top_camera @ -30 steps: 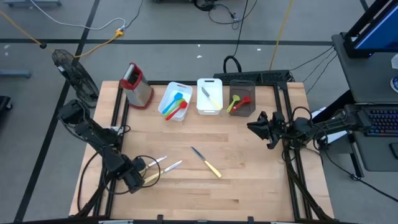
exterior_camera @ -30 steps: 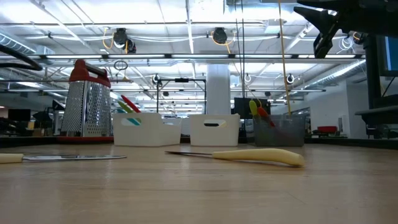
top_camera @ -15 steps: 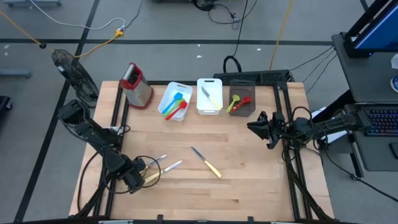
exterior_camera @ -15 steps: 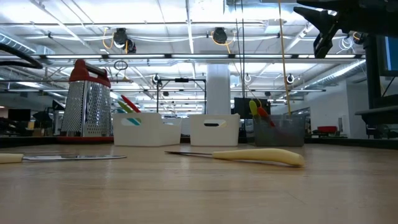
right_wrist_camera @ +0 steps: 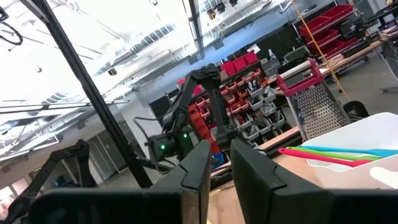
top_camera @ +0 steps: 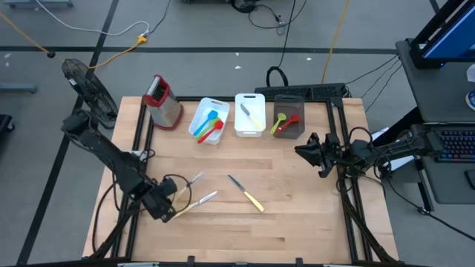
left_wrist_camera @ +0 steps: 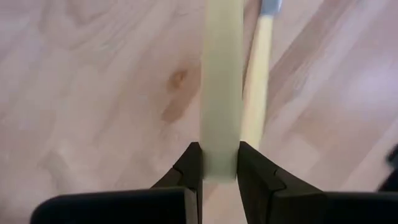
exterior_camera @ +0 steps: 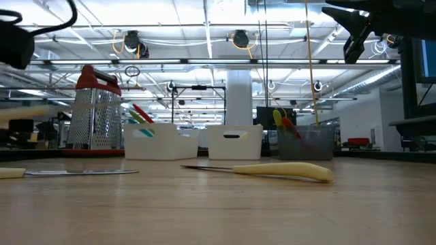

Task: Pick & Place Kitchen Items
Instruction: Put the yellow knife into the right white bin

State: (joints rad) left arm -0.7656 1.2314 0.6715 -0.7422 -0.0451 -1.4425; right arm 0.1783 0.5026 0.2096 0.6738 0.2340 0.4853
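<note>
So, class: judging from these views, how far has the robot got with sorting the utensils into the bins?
Done: utensils already lie in the left white bin, the middle white bin and the grey bin. In hand: the left gripper has its jaws shut on a yellow-handled knife. Left: two more knives on the table, one beside it, one mid-table. The right gripper waits.

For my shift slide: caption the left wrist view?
Left claw shut on a pale yellow knife handle, a second knife lying alongside.

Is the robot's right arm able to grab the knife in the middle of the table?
Probably yes. The right tool hangs empty by the table's right edge, and bare wood lies between it and the knife. Nothing blocks the way.
</note>
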